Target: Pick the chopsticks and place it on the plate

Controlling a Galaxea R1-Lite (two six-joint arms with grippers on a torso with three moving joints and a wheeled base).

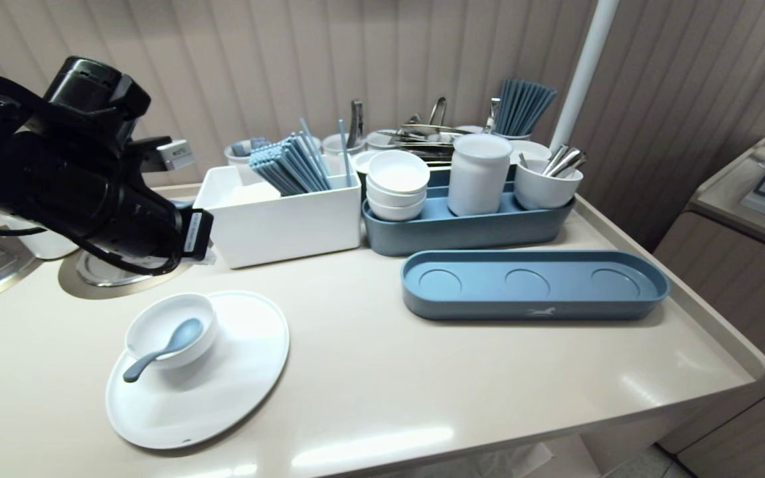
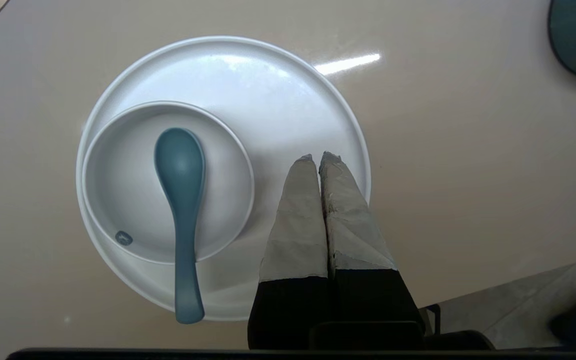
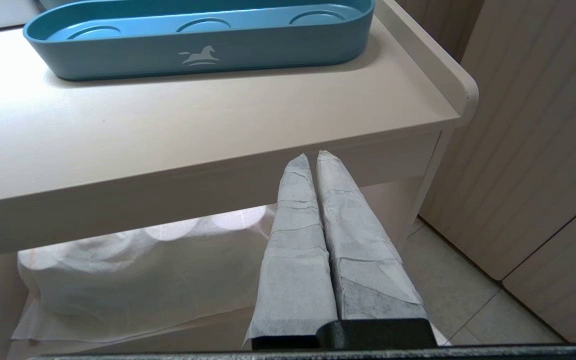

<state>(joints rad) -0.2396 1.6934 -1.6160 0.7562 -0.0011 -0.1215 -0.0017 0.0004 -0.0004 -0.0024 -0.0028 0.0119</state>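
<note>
Left pincer (image 2: 316, 157) closed and empty above white plate (image 2: 278, 95), blue spoon (image 2: 180, 200) in bowl (image 2: 118, 190) just beside its tips, right pincer (image 3: 313, 156) closed by table (image 3: 168, 125) edge

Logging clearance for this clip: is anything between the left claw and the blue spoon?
Nothing visible does. The left claw, shut, hangs above the plate beside the bowl that holds the spoon, with open air between them.
</note>
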